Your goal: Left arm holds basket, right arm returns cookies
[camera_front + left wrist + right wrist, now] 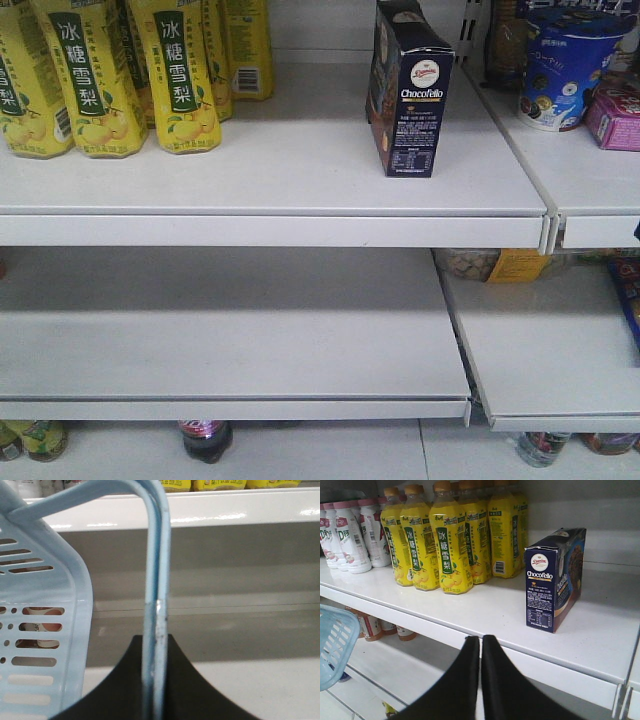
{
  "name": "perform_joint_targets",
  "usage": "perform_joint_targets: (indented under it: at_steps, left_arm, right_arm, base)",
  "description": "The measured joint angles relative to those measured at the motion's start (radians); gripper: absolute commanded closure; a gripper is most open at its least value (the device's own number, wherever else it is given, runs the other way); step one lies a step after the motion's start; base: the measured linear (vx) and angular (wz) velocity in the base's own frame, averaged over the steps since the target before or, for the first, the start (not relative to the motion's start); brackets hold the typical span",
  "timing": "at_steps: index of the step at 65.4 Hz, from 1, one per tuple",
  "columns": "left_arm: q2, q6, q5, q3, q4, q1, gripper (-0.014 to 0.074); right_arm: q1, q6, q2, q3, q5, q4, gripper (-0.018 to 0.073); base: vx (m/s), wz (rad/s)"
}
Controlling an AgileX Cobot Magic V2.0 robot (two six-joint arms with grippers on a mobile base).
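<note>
The cookies (410, 95), a tall dark navy "Chocofello" box, stand upright on the upper white shelf (280, 190), right of the yellow bottles. In the right wrist view the cookies (552, 580) stand on the shelf, up and to the right of my right gripper (480, 640), which is shut with nothing in it and hangs in front of the shelf edge. My left gripper (156, 645) is shut on the two flat handles (157, 570) of the light blue basket (40, 630). The basket's slotted side fills the left of that view. A corner of the basket (335, 645) shows at the left of the right wrist view.
Yellow drink bottles (120, 70) crowd the upper shelf's left; white and pink bottles (350, 535) stand further left. A round blue tub (565, 65) and a pink box (615, 115) sit on the neighbouring shelf to the right. A lower white shelf (230, 340) lies beneath, with bottles under it.
</note>
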Motion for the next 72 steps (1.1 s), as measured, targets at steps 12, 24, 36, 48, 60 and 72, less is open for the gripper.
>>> perform_joint_targets:
  at_steps: [12, 24, 36, 48, 60, 72]
  left_arm:
    - [0.000, 0.000, 0.000, 0.000, 0.000, 0.000, 0.0603]
    - [0.000, 0.000, 0.000, 0.000, 0.000, 0.000, 0.0603]
    - [0.000, 0.000, 0.000, 0.000, -0.001, 0.000, 0.0603]
    - [0.000, 0.000, 0.000, 0.000, -0.001, 0.000, 0.0603]
    - [0.000, 0.000, 0.000, 0.000, -0.001, 0.000, 0.0603]
    - [0.000, 0.000, 0.000, 0.000, -0.001, 0.000, 0.0603]
  right_arm:
    - [0.000, -0.059, -0.018, 0.000, -0.004, 0.011, 0.0567]
    - [-0.076, -0.381, -0.020, 0.085, -0.184, 0.124, 0.0567]
    - [-0.369, -0.651, -0.020, 0.243, -0.478, 0.416, 0.0567]
    - [-0.653, -0.792, -0.032, 0.423, -0.739, 0.668, 0.0567]
    - [-0.832, -0.878, -0.166, 0.572, -0.823, 0.784, 0.0567]
    - [-0.980, -0.982, -0.349, 0.670, -0.776, 0.892, 0.0567]
  base:
    - [0.00, 0.00]
    - [0.00, 0.00]
    - [0.00, 0.00]
    - [0.00, 0.00]
    - [0.00, 0.00]
    - [0.00, 0.00]
